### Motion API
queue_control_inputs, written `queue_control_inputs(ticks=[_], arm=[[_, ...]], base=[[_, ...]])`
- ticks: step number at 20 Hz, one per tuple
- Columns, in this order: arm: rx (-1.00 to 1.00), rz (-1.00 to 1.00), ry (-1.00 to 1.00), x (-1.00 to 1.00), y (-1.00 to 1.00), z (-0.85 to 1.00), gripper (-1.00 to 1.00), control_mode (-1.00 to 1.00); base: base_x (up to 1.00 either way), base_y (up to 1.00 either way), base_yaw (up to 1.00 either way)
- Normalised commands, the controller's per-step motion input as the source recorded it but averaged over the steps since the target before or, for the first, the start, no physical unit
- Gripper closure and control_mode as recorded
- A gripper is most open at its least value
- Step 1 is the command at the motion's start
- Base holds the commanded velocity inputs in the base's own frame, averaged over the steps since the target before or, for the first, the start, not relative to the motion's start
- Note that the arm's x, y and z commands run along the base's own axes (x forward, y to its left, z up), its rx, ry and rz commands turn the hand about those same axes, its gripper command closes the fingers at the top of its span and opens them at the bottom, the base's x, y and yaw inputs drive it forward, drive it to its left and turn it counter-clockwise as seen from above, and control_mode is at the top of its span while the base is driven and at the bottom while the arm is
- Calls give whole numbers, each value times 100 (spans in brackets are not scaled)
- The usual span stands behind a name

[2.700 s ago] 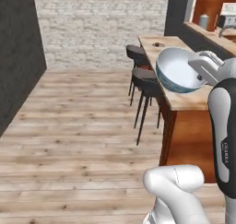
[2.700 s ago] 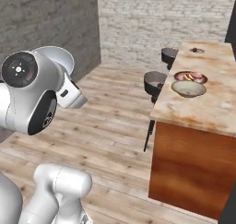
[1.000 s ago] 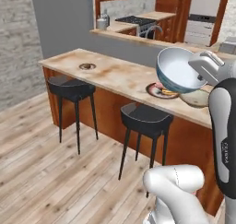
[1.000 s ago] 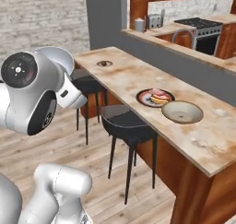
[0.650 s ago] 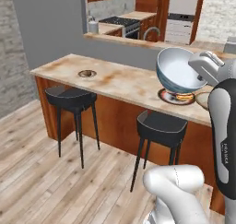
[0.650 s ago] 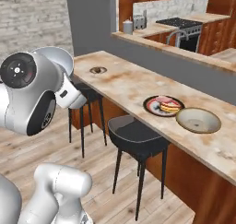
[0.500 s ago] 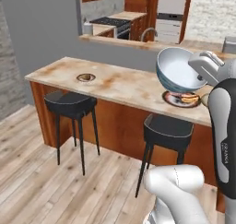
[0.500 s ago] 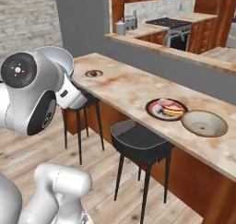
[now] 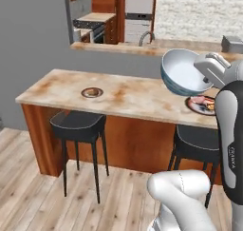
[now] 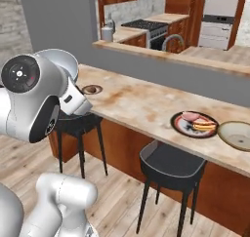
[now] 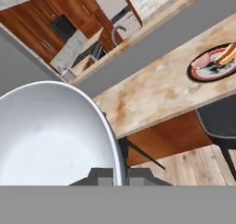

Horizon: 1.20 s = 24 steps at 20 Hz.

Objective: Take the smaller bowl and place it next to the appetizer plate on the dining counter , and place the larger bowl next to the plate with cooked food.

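We are rolling base along dining counter; whole view is swinging round versus half second back, counter now lying square ahead, things on it unmoved. Gripper is pinching rim of smaller bowl, carrying it high. Appetizer plate is sitting well left of bowl. Farther right, larger bowl is resting just beside plate with cooked food.

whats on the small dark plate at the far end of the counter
The appetizer plate on the dining counter shows one small yellowish food piece; the view is too small to tell more.
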Motion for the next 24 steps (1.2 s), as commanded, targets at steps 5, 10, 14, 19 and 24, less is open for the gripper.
queue_control_inputs(ticks=[5,10,14,19,24], arm=[[0,0,0,0,0,0,100,100],[0,0,0,0,0,0,100,100],[0,0,0,0,0,0,100,100],[0,0,0,0,0,0,100,100],[0,0,0,0,0,0,100,100]], base=[[56,100,-38],[51,93,-34],[75,36,-35],[91,0,-35],[81,11,-32]])
